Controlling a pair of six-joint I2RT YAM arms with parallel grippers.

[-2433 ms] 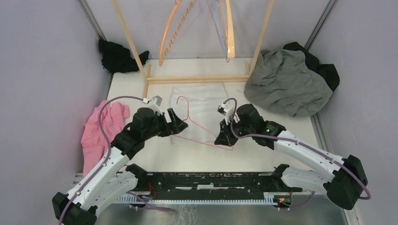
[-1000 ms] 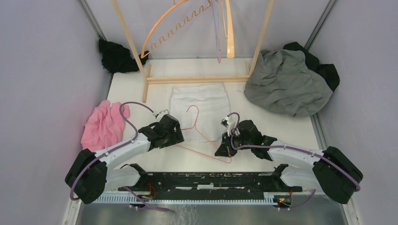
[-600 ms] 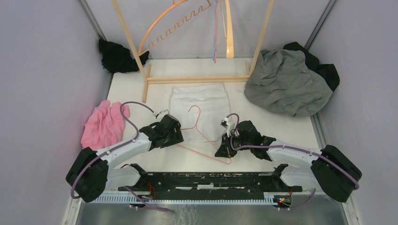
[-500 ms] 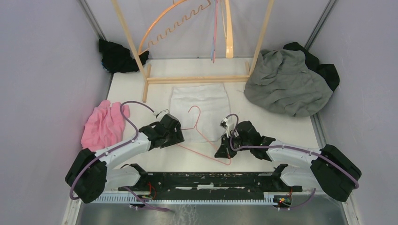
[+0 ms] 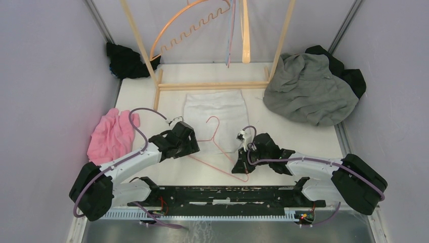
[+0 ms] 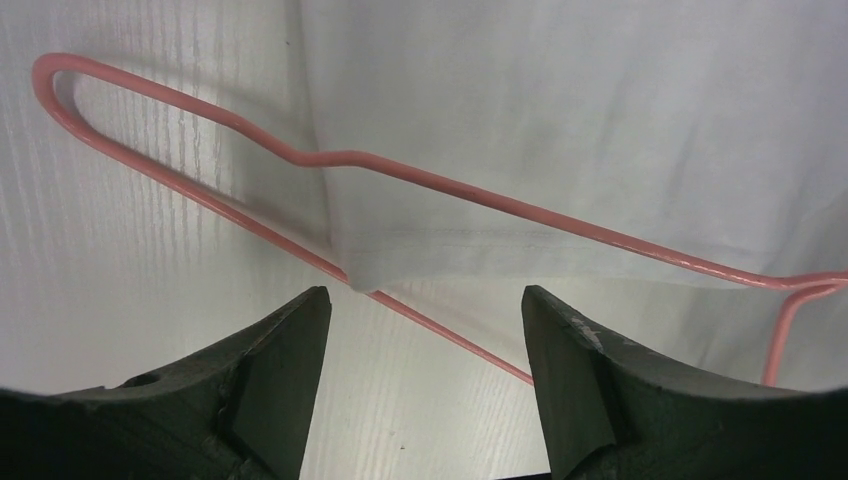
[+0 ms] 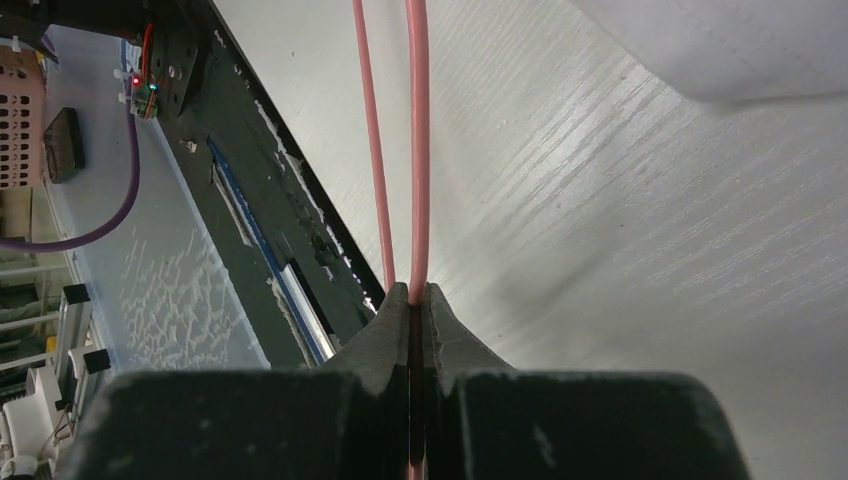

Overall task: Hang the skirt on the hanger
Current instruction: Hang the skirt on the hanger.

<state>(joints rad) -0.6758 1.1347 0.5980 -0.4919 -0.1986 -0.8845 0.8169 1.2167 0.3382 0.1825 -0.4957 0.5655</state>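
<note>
Left gripper: gapes wide, grips nothing, faces the skirt corner lying just ahead of the gap between the jaws. Right gripper: pinches shut on the hanger near its end bend, both pink wires running straight out from the tips. From the left wrist only: shows the lower wire slipping under the skirt corner, the upper wire lying on top. From above only: shows the hook aimed away from both grippers, the long axis slanting from the left jaws to the right.

The hanger is pink, the skirt plain white, the tabletop white with a faint grain, one cloth pink, one garment grey, another heap black.
</note>
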